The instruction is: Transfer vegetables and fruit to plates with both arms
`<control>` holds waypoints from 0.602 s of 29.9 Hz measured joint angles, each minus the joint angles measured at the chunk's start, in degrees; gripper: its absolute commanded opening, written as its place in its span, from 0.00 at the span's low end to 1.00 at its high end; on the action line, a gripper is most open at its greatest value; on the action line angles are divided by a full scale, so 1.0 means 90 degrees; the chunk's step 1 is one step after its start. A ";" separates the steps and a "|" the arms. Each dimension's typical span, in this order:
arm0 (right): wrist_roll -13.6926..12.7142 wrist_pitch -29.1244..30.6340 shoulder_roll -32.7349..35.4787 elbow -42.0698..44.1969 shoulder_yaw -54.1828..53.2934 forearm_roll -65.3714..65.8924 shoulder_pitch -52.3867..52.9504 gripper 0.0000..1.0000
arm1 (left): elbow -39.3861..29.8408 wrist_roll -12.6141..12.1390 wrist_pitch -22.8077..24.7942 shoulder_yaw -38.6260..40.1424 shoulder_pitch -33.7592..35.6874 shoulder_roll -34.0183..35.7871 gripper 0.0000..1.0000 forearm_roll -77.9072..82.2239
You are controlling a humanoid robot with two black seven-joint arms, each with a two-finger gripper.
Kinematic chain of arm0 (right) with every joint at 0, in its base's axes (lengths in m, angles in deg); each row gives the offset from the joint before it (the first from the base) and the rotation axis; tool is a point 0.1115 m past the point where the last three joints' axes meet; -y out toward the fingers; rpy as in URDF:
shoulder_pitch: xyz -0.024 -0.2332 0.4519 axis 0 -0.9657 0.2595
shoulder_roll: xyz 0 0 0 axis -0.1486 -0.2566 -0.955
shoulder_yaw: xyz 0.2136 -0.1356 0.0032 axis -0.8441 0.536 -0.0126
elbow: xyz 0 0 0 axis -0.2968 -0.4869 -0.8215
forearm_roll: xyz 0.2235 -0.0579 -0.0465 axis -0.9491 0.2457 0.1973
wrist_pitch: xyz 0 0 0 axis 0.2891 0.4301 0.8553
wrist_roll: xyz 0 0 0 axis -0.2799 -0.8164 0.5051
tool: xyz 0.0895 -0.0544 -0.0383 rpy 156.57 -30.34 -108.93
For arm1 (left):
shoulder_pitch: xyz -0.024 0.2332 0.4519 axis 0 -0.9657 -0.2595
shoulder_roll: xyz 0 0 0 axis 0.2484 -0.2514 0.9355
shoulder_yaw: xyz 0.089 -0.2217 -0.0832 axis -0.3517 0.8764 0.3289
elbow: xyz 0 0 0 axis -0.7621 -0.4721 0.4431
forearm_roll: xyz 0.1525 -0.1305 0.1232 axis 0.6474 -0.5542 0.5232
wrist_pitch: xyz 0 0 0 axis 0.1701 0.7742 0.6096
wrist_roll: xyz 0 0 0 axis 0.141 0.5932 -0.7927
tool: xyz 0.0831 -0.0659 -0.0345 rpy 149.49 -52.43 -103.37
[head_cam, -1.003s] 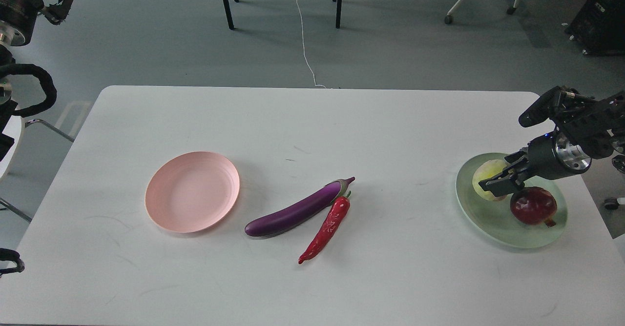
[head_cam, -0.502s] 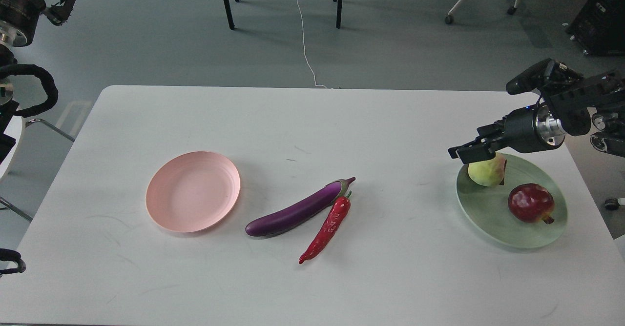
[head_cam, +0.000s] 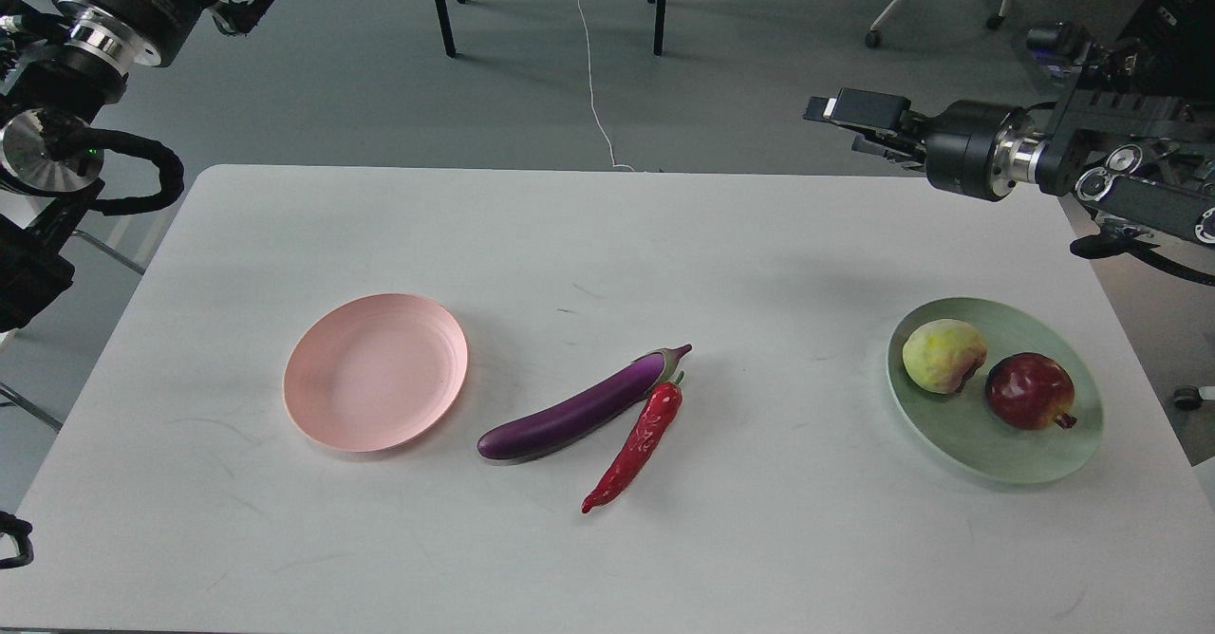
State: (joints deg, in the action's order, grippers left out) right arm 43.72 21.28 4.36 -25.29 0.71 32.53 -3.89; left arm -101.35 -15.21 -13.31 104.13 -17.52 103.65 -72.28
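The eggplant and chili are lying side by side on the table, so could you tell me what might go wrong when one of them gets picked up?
1. The eggplant and chili touch near their stems, so fingers closing on one may nudge or drag the other.
2. The eggplant looks long and glossy; gripped off-centre, it could tip or slip.
3. The pink plate is small and shallow, so a long vegetable may overhang its rim and roll off.

Just one camera here, up at the robot's head, looking forward and down. It takes in most of the white table (head_cam: 607, 235) close up, with floor beyond.
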 measured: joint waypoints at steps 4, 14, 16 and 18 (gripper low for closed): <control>0.0000 0.0102 0.0101 0.0265 -0.0558 -0.0069 -0.0218 0.99 | -0.0290 0.0007 -0.0013 -0.0024 -0.0016 0.0045 0.98 0.0951; 0.0001 0.1156 0.0579 0.0657 -0.3139 -0.2090 -0.1595 0.98 | -0.2681 -0.0029 -0.0381 -0.0070 -0.0031 0.0613 0.98 0.5197; 0.0001 0.1311 0.0612 0.0868 -0.3235 -0.2382 -0.1660 0.98 | -0.2986 -0.0039 -0.0381 -0.0154 -0.0035 0.0618 0.98 0.5585; 0.0001 0.1466 0.0622 0.1041 -0.3320 -0.2564 -0.1696 0.98 | -0.3134 -0.0056 -0.0381 -0.0311 -0.0036 0.0619 0.98 0.5872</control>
State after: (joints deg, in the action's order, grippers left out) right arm 43.73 34.48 9.96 -15.93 -29.16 9.45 -19.15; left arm -129.55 -15.71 -16.74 101.33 -17.84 109.22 -19.43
